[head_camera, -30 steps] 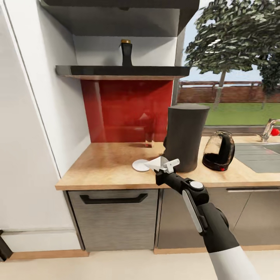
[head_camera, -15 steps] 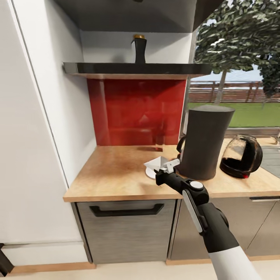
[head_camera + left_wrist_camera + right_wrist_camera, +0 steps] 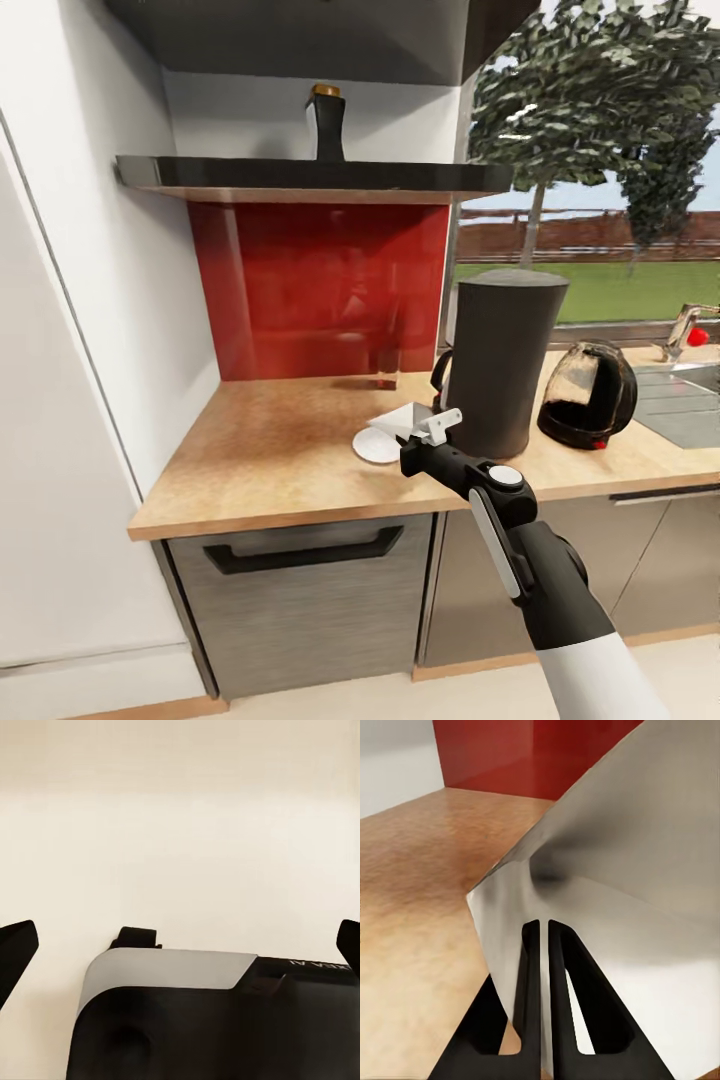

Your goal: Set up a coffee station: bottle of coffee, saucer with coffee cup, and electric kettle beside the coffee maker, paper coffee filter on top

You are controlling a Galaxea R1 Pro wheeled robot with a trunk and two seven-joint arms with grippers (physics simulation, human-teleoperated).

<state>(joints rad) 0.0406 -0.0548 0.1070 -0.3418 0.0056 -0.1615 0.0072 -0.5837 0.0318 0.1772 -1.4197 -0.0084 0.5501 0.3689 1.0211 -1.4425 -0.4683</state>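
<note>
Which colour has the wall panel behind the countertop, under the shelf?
The wall panel is glossy red, seen best in the head view.

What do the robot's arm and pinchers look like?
The right arm is white low down, then black, with a long grey stripe and a round white cap. The right gripper has black fingers; in its wrist view they look like thin black prongs. The left gripper's fingertips are black.

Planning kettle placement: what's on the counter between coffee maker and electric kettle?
Head view: nothing stands between the coffee maker and the electric kettle, just bare wooden countertop in a narrow gap.
</note>
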